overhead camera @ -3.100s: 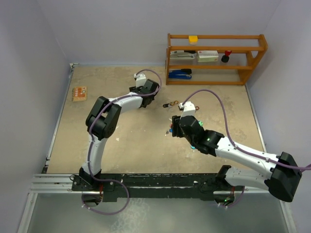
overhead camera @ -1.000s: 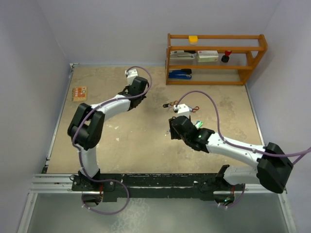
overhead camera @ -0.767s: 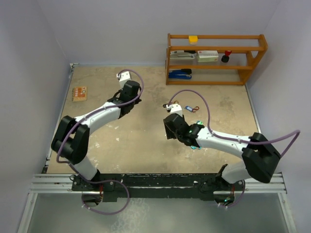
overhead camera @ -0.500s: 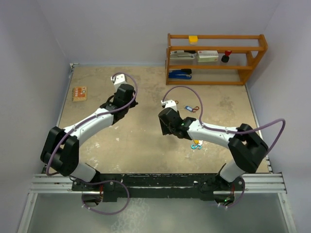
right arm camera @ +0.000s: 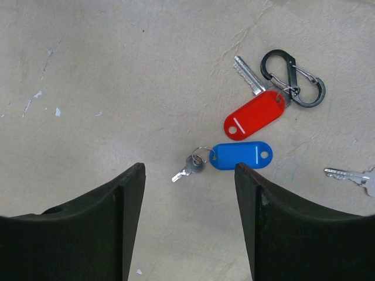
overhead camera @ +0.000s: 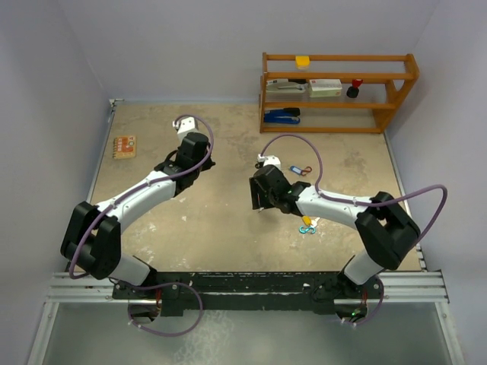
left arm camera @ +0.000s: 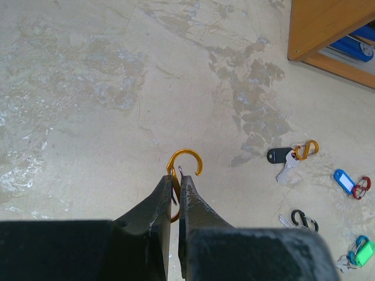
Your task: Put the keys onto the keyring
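Beneath the right end effector [right arm camera: 188,168], whose fingers are spread wide and hold nothing, a small silver key [right arm camera: 191,165] lies flat on the counter [right arm camera: 88,70]. A thin wire loop joins it to a blue tag [right arm camera: 241,155]. Just beside that lies a red tag [right arm camera: 254,115] with its own key, and a black clip [right arm camera: 293,77] sits at that tag's far end. A bare key [right arm camera: 350,174] pokes in at the right edge. Elsewhere, well above the counter, the left end effector [left arm camera: 177,182] is pressed together on an orange hooked ring [left arm camera: 186,164], pinching its lower part so the open hook points away.

The step in hand looks like picking up the blue-tagged key. It would go best with a straight descent and the fingers closing across the tag, which is broader than the tiny key. They should stay clear of the red tag close by and leave the wire loop free for threading.

Counted in the right wrist view: two tags, three keys, one black clip. The left wrist view shows one orange ring and four key bunches [left arm camera: 287,161], all lying apart from the ring.
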Robot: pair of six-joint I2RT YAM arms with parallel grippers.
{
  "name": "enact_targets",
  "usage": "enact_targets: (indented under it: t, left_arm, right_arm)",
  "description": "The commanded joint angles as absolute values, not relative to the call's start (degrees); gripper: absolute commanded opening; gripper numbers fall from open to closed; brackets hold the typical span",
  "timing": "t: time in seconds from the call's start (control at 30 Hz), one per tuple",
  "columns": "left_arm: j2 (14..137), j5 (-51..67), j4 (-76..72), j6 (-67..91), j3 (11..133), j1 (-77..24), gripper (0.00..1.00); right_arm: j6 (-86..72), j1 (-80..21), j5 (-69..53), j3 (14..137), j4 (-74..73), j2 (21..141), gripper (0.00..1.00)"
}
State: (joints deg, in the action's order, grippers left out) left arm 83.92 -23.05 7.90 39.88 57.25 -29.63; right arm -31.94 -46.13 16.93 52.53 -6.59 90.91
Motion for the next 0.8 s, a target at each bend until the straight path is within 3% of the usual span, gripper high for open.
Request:
enact_targets:
  t: [0.0,0.2,0.77]
  left_arm:
    - [82.04,-22.27,6.92,39.97,57.47,-29.36,0.0]
    - [80.99,-22.28,7.18,39.66,57.08,-29.36,0.0]
    - [79.63,-22.24,6.68,39.73,56.36,-29.36,0.0]
  right_arm:
    - [-33.53,-46.16,15.21,50.78,-3.87,88.65,0.69]
    - [-35.64,-45.72,14.7,48.7,-1.69,86.33,0.79]
    - [-39.59,-45.24,9.85,43.07,6.79,85.34,0.78]
